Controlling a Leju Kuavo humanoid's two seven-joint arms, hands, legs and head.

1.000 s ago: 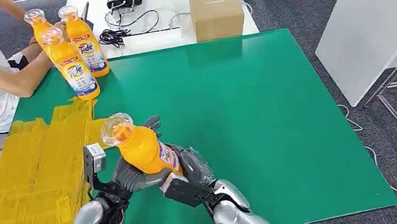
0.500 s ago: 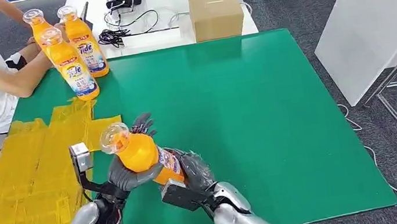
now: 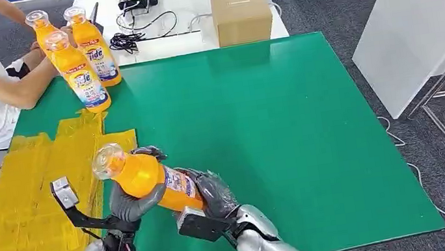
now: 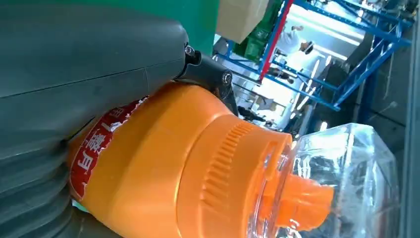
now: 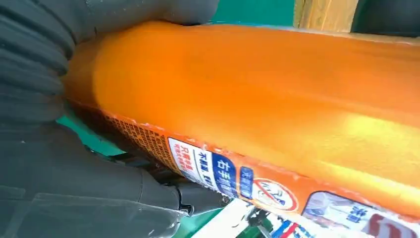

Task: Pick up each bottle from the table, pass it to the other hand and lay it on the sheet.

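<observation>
— So, what are my hands doing right now?

— Both are gripping the same orange bottle (image 3: 149, 180). I'm seeing the left hand (image 3: 130, 201) wrapping the shoulder under the clear cap (image 3: 108, 161), fingers curling round the far side. The right hand (image 3: 211, 194) is clasping the labelled base end, its thumb pressing the body in the right wrist view.

— Which way is it pointing?

— It's lying tilted, long axis running from the base near my right wrist up and left, with the cap aiming toward the yellow sheet (image 3: 28, 212). It's hanging above the green mat (image 3: 286, 129), right at the sheet's edge.

— And the arms?

— Both forearms are coming in from below, converging, with the left wrist camera sticking out over the sheet.

— Farther out?

— Three more bottles (image 3: 84, 59) are standing upright at the mat's far left corner, beside a seated person's arm (image 3: 11, 89). A cardboard box (image 3: 242, 14) is sitting on the white table beyond.
</observation>
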